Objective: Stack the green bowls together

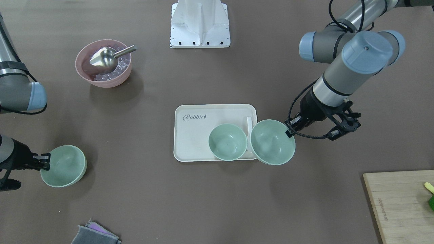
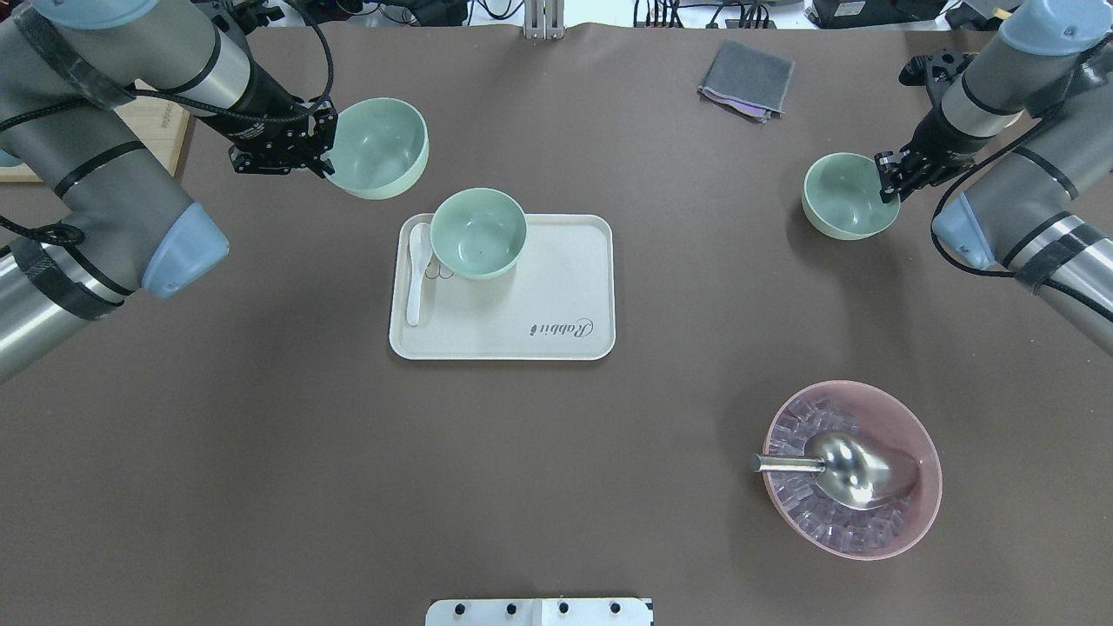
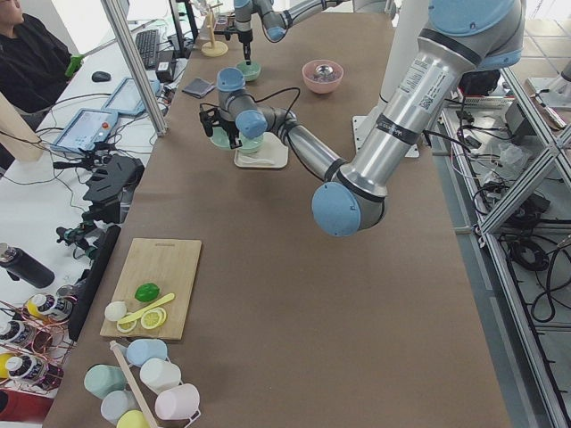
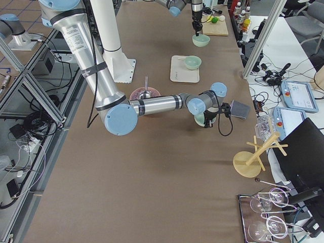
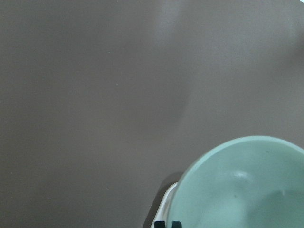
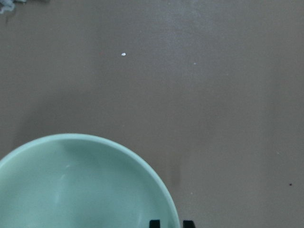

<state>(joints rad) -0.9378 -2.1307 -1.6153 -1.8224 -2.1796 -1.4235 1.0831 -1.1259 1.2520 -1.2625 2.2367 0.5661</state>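
One green bowl (image 2: 478,233) stands upright on the white tray (image 2: 556,287), at its far left corner; it also shows in the front view (image 1: 227,141). My left gripper (image 2: 323,143) is shut on the rim of a second green bowl (image 2: 378,148) and holds it tilted above the table beside the tray's corner (image 1: 272,141); the left wrist view shows this bowl (image 5: 247,185) over the tray's edge. My right gripper (image 2: 887,174) is part open at the rim of the third green bowl (image 2: 848,196) at the far right (image 1: 63,166). I cannot tell whether it touches the table.
A pink bowl (image 2: 904,522) with ice and a metal scoop (image 2: 856,469) stands near right. A white spoon (image 2: 417,274) lies on the tray's left side. A grey cloth (image 2: 746,78) lies at the far edge. A wooden board (image 1: 400,203) is beyond my left arm.
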